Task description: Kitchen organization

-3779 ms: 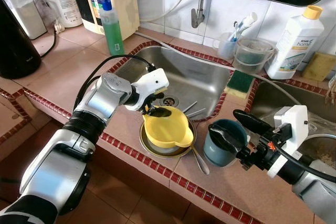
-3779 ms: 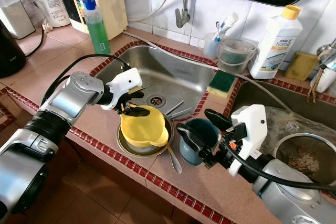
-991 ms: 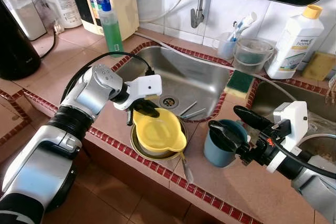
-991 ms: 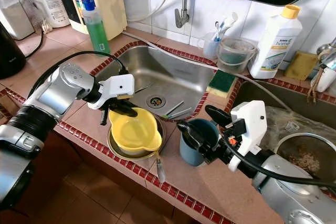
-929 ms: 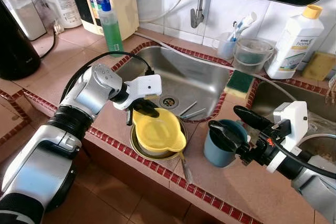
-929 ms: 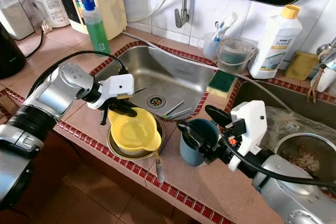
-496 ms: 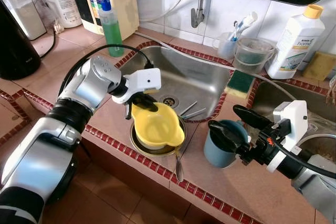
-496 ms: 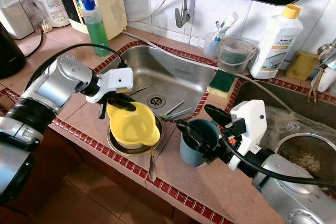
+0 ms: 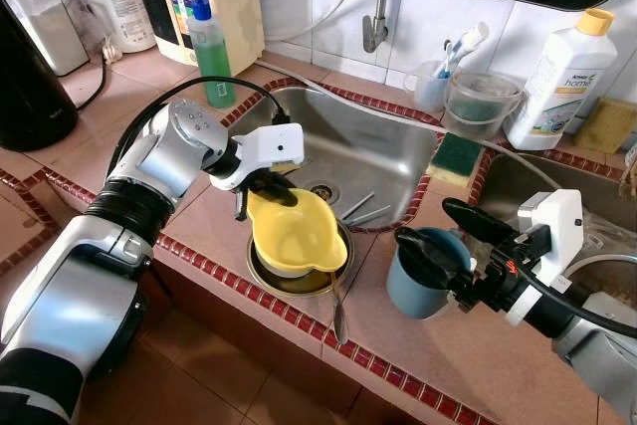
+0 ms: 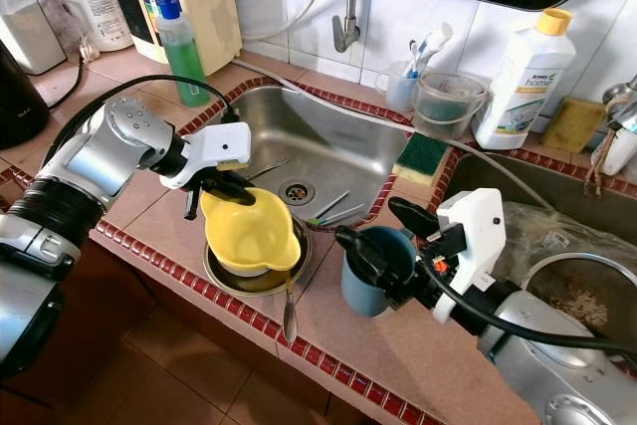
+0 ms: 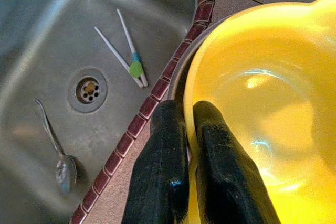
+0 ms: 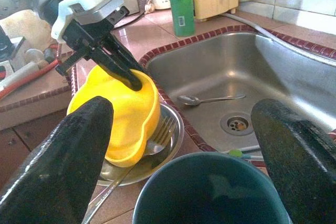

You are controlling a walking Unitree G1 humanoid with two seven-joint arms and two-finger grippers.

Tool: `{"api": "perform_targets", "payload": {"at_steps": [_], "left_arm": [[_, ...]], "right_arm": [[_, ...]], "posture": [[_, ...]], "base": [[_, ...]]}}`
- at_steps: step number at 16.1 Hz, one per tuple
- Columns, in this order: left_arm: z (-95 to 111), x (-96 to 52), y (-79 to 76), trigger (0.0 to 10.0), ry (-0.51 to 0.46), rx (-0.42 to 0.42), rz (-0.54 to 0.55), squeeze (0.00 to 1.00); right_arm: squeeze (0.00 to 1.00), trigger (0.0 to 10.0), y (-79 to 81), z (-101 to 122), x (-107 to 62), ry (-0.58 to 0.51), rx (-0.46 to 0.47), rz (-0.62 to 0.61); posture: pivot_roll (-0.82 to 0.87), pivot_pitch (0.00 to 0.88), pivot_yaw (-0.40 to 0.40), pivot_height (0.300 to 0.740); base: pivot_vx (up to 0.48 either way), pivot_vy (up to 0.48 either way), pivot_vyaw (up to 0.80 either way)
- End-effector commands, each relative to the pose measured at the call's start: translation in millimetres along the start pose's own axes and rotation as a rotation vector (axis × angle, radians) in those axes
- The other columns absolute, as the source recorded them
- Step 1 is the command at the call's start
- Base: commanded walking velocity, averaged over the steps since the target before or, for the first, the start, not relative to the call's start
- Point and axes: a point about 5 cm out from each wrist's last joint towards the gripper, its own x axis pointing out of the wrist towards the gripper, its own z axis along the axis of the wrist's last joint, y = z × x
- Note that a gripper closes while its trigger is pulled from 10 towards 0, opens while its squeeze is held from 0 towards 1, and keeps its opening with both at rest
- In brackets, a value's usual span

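A yellow spouted bowl [image 9: 294, 234] rests tilted in a shallow metal dish [image 9: 281, 277] on the tiled counter, by the sink's front edge. My left gripper [image 9: 261, 189] is shut on the bowl's rim nearest the sink; in the left wrist view one finger [image 11: 212, 129] lies inside the bowl [image 11: 262, 103] and the other outside. A metal utensil [image 9: 336, 308] sticks out from the dish toward the counter edge. My right gripper [image 10: 370, 224] stands open, its fingers [image 12: 63, 150] on either side of a dark teal cup [image 9: 423, 276] to the right of the dish.
The steel sink [image 9: 363, 146] holds a spoon [image 11: 58, 156] and two thin sticks [image 11: 126, 51]. Behind it stand a green soap bottle [image 9: 209, 47], a faucet [image 9: 375, 7], a toothbrush cup [image 9: 435, 82] and a white detergent bottle [image 9: 557, 67]. A sponge [image 9: 456, 154] lies on the divider.
My left gripper has raised and tipped the yellow bowl a little away from the sink. The utensil under it has swung toward the counter edge. The right arm has stayed still.
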Motion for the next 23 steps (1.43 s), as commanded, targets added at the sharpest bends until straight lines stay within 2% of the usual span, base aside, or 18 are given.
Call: {"api": "perform_targets", "payload": {"at_steps": [1, 10, 13, 18, 23], "left_arm": [[6.0, -10.3, 6.1, 10.0, 0.017, 0.037, 0.019, 0.00], [9.6, -17.8, 10.1, 10.0, 0.118, 0.142, 0.004, 0.00], [11.9, -21.6, 11.9, 10.0, 0.118, 0.152, 0.008, 0.00], [22.3, -36.4, 21.4, 10.0, 0.098, 0.177, 0.050, 0.00], [22.9, -38.6, 24.5, 10.0, 0.107, 0.182, 0.064, 0.00]], "right_arm": [[0.00, 10.0, -1.8, 2.1, 0.1, -0.006, -0.004, -0.006], [0.00, 10.0, -1.0, 1.9, -0.1, -0.006, -0.007, -0.003], [0.00, 10.0, -0.9, 1.6, -0.1, -0.006, -0.005, -0.003], [0.00, 10.0, -1.2, 1.4, 0.4, -0.007, -0.006, -0.002], [0.00, 10.0, -1.8, 2.3, 1.0, -0.010, -0.007, -0.004]], "posture": [[-0.16, 0.021, 0.046, 0.740], [-0.16, 0.010, 0.048, 0.740], [-0.16, 0.008, 0.050, 0.740], [-0.16, 0.008, 0.048, 0.740], [-0.16, 0.013, 0.050, 0.740]], "base": [[0.000, 0.000, 0.00], [0.000, 0.000, 0.00], [0.000, 0.000, 0.00], [0.000, 0.000, 0.00], [0.000, 0.000, 0.00]]}}
